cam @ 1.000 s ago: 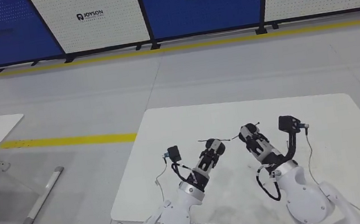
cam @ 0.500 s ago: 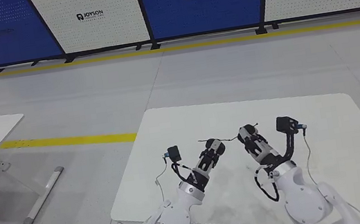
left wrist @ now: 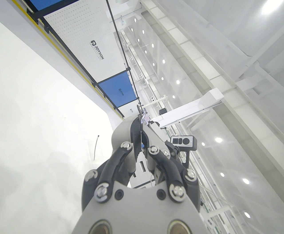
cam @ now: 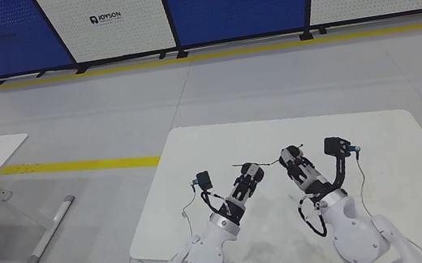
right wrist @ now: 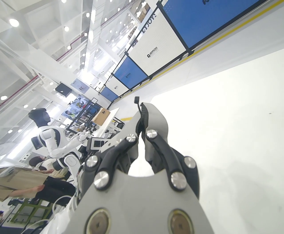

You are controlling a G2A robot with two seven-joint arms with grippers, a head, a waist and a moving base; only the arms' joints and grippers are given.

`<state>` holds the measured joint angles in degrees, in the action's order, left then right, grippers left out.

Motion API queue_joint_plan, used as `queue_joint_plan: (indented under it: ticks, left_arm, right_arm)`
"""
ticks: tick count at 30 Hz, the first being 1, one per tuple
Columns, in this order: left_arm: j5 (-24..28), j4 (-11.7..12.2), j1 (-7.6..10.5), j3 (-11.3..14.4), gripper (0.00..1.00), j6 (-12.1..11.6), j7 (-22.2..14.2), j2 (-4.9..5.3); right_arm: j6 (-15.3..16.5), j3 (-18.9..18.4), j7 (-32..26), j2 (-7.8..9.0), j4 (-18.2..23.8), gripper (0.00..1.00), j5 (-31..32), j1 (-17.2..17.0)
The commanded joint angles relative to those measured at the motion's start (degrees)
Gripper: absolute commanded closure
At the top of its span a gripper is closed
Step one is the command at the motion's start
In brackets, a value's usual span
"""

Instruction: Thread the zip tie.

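My left gripper [left wrist: 139, 120] and right gripper [right wrist: 142, 112] each clamp a zip tie [right wrist: 136, 99]; it seems light, whippy, best pinched near its tip

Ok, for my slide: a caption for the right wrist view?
Right gripper shut on a black zip tie, its head poking past the fingertips.

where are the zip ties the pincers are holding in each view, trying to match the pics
Top view: zip ties, thin black lines running between the left pincer and the right pincer.
Left wrist view: clamped in the left pincer, its end poking out.
Right wrist view: clamped in the right pincer, head sticking out; a second tie.
Shared landmark: blue and white wall panels.
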<state>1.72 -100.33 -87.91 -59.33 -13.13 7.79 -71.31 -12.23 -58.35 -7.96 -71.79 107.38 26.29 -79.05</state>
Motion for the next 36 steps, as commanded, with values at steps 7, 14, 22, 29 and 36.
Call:
queue_joint_plan:
  ticks: [7, 14, 22, 29, 36]
  left_arm:
    - [0.0, 0.0, 0.00, 0.0, 1.00, 0.0, 0.0, 0.00]
    - [0.0, 0.0, 0.00, 0.0, 1.00, 0.0, 0.0, 0.00]
    - [0.0, 0.0, 0.00, 0.0, 1.00, 0.0, 0.0, 0.00]
    - [0.0, 0.0, 0.00, 0.0, 1.00, 0.0, 0.0, 0.00]
    - [0.0, 0.0, 0.00, 0.0, 1.00, 0.0, 0.0, 0.00]
  right_arm:
    - [0.1, -0.1, -0.6, -0.33, 0.3, 1.00, 0.6, -0.2]
    - [0.1, -0.2, -1.0, -0.63, 0.0, 1.00, 1.0, -0.2]
    - [0.2, -0.4, -1.2, -0.98, -0.4, 1.00, 1.4, -0.2]
    - [0.2, -0.1, -1.4, -1.37, -1.2, 1.00, 1.9, 0.3]
    - [0.4, 0.4, -2.1, -1.81, -1.9, 1.00, 1.5, 0.7]
